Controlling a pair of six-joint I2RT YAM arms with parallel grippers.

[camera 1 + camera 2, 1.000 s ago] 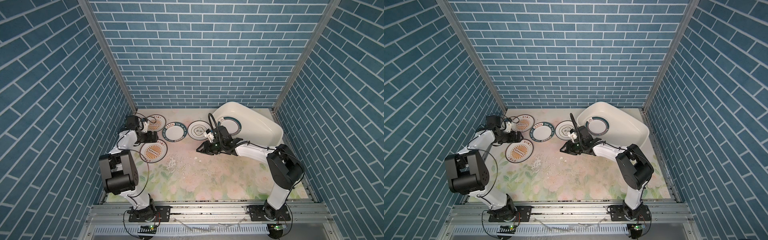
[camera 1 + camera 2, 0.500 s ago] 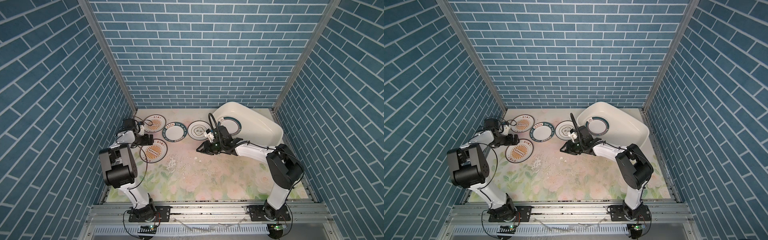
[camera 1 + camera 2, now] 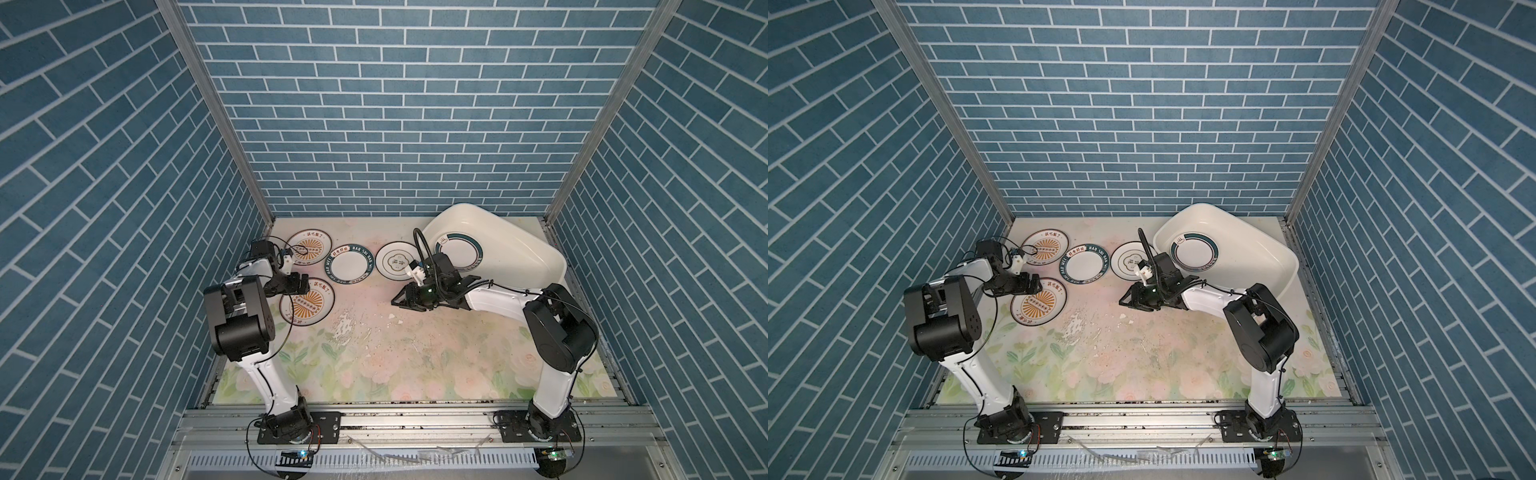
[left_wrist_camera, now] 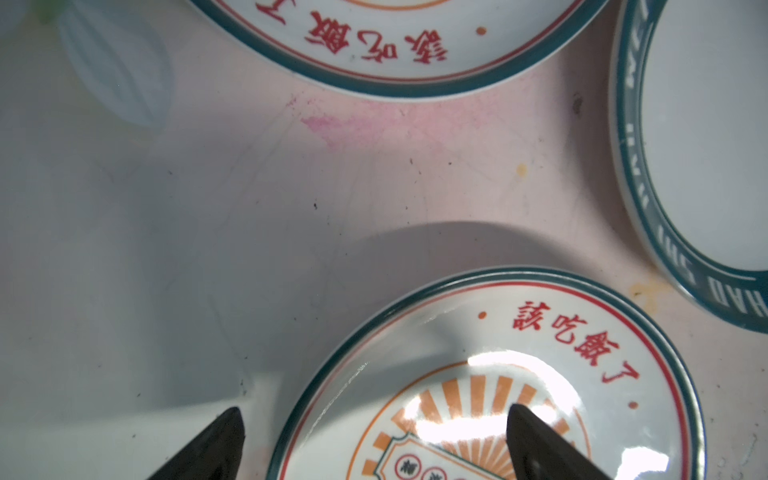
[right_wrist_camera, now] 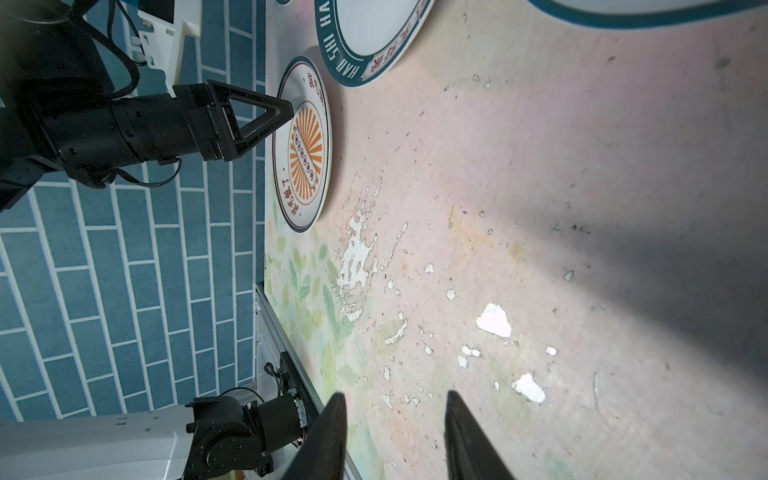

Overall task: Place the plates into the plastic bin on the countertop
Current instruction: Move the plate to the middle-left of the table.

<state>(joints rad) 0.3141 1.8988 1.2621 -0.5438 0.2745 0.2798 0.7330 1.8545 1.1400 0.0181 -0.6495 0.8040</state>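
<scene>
Now, the left pincer [image 4: 372, 444] stands wide apart, straddling the rim of the near sunburst plate [image 4: 486, 365]. Right pincer [image 5: 395, 415], partly apart and empty, hovers over bare counter [image 5: 540, 208].

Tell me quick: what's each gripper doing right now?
Left gripper: open, jaws straddling the rim of the near sunburst plate, not gripping.
Right gripper: open, empty, over the countertop.

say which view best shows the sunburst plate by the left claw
Right wrist view: the sunburst plate shows almost whole. Left wrist crops it close up; both top views show it small, left claw covering its rim.
</scene>
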